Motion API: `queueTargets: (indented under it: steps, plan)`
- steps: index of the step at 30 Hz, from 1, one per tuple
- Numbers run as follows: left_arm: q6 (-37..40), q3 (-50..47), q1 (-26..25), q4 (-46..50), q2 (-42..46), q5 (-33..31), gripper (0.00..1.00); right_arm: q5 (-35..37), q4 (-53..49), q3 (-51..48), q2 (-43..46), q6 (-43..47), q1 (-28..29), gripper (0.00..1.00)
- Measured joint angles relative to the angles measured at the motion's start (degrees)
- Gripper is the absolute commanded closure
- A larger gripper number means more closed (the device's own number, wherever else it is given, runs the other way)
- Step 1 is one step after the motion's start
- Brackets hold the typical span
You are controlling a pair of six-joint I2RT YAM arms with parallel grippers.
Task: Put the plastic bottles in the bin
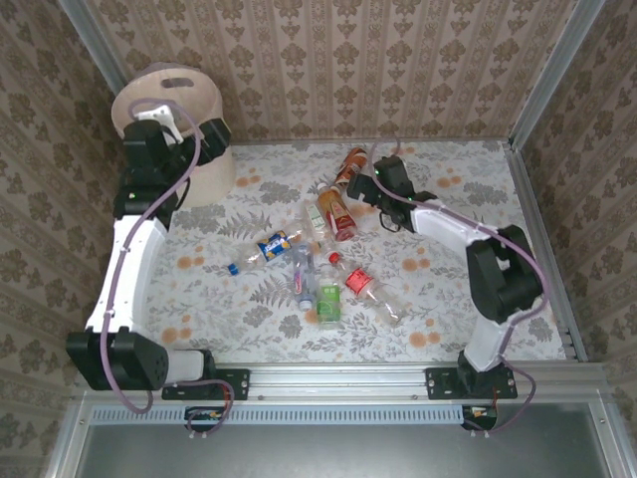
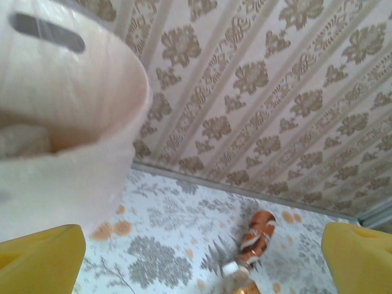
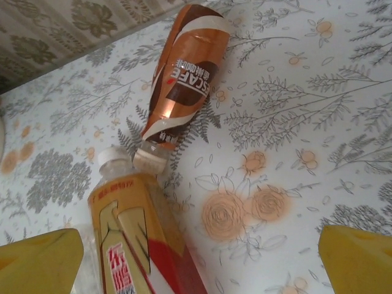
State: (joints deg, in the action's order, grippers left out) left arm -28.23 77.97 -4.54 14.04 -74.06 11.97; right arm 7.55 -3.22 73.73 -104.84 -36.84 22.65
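Several plastic bottles lie scattered mid-table: a brown coffee-label one, a yellow-and-red one, a blue-label one, a green-label one and a red-label one. The pale beige bin stands at the back left. My left gripper hangs open beside the bin's rim with nothing between its yellow fingers. My right gripper is open and low over the table. The yellow-and-red bottle lies just inside its left finger, with the brown bottle ahead.
Patterned walls close in the floral table at the back and both sides, with a metal rail along the near edge. In the left wrist view the brown bottle lies far off near the back wall.
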Motion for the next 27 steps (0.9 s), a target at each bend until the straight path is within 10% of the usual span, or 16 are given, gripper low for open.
queueTargets:
  steps: [27]
  plan:
    - [-6.71,-16.11,0.92,1.95,9.44,-11.15,0.0,6.01,-44.15,83.1,-55.04,-9.25,-0.11,0.35]
